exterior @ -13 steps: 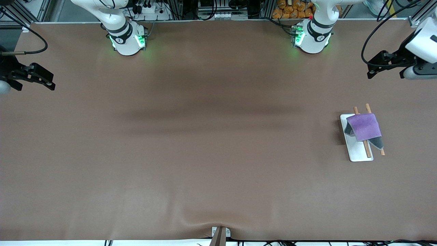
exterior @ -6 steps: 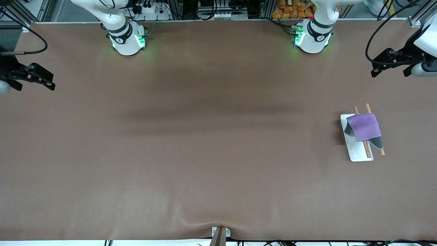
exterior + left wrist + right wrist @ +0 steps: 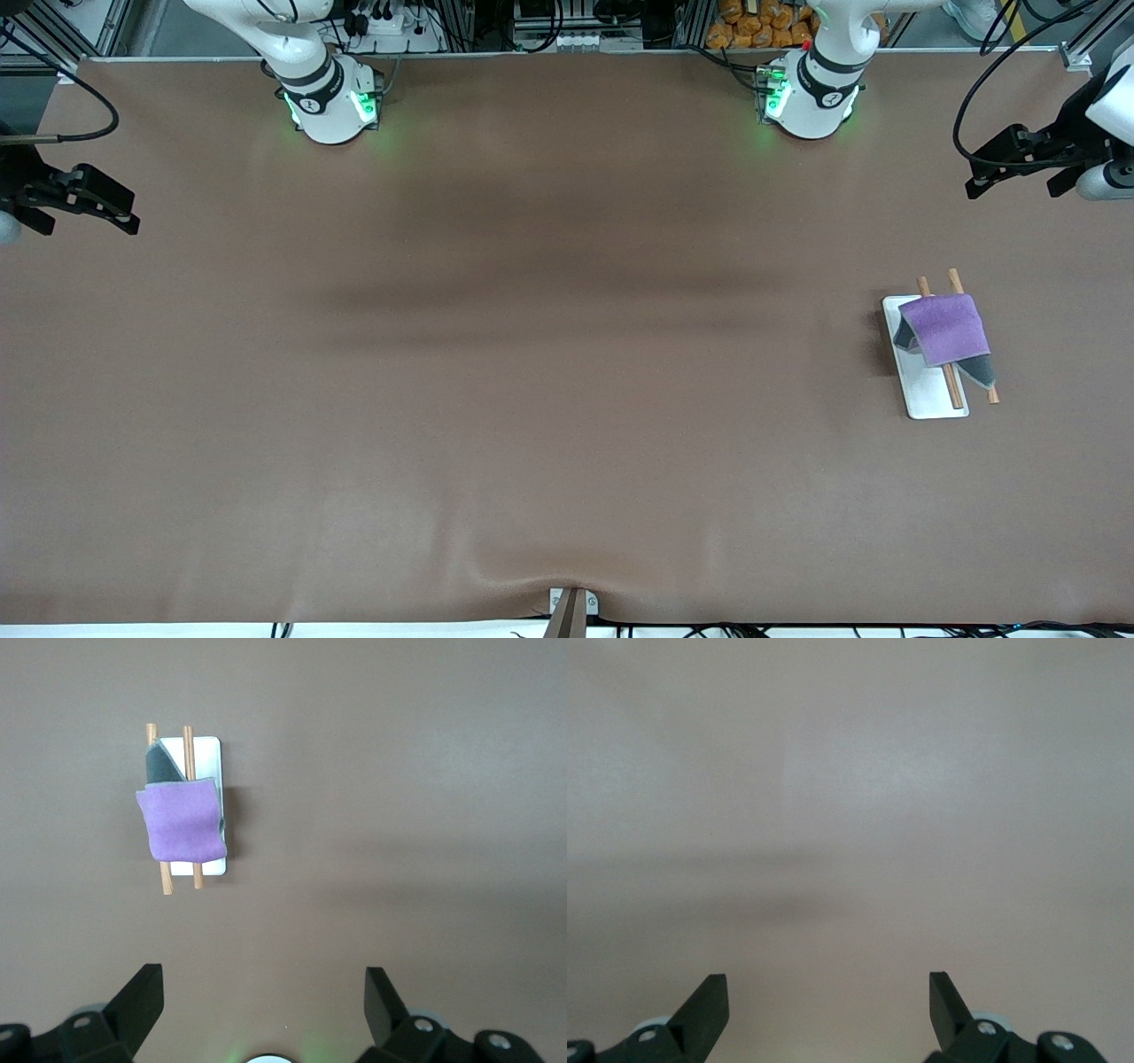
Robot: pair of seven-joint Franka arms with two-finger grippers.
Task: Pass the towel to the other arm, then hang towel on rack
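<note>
The purple towel [image 3: 946,330] with its dark grey reverse hangs draped over the two wooden rods of the rack [image 3: 930,400], which stands on its white base toward the left arm's end of the table. In the left wrist view the towel [image 3: 182,824] and the rack [image 3: 206,750] show well apart from my left gripper [image 3: 263,979], which is open and holds nothing. In the front view the left gripper [image 3: 1013,188] hangs over bare table at that end. My right gripper [image 3: 90,226] is open and holds nothing, over the table's right arm end; in its wrist view the right gripper [image 3: 828,985] has only bare tabletop under it.
The brown tabletop [image 3: 549,372] is bare across the middle. Both arm bases [image 3: 332,102] [image 3: 811,97] stand along the table's edge farthest from the front camera. A small metal bracket [image 3: 571,607] sits at the edge nearest that camera.
The left gripper has barely moved. The right gripper has barely shifted. The towel stays on the rack.
</note>
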